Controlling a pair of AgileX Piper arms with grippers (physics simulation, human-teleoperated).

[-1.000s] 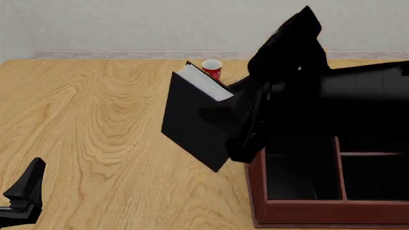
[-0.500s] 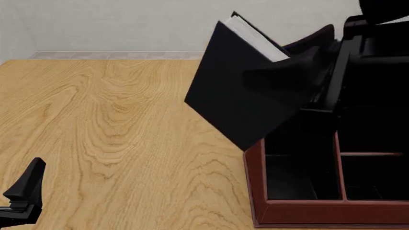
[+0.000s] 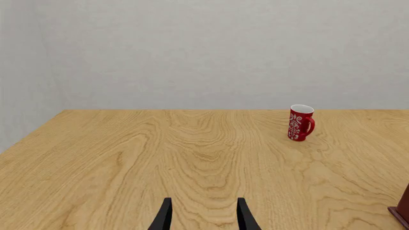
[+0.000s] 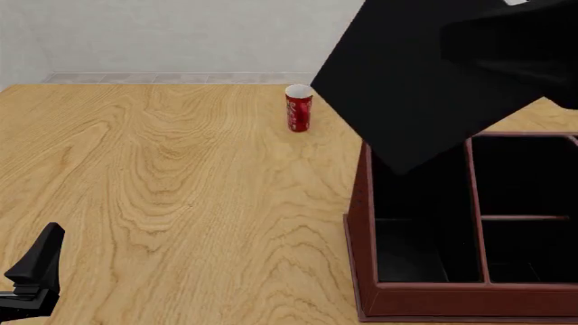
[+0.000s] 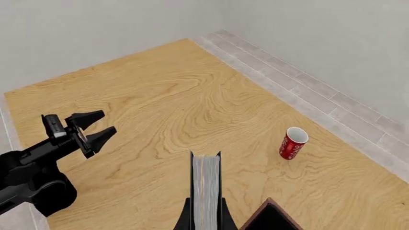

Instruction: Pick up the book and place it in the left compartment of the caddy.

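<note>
The black book [image 4: 407,88] hangs tilted high in the air, and its lower corner is over the far end of the left compartment [image 4: 420,237] of the red-brown caddy [image 4: 361,223]. My right gripper [image 5: 206,222] is shut on the book, whose white page edges [image 5: 206,184] show between the fingers in the right wrist view. In the front view the right arm is a dark shape [image 4: 519,37] merging with the book at the upper right. My left gripper [image 4: 34,271] rests open at the near left of the table, its fingers [image 3: 164,216] holding nothing.
A red mug [image 4: 299,107] stands on the table behind and left of the caddy, also visible as the mug [image 3: 300,123] and the mug [image 5: 292,143]. The caddy's right side has two smaller sections [image 4: 528,250] split by a crossbar. A caddy corner [image 3: 403,211] shows beside the left gripper.
The right gripper has lifted the book higher and moved it right, over the caddy. The red mug behind it has come into view. The left arm has stayed still.
</note>
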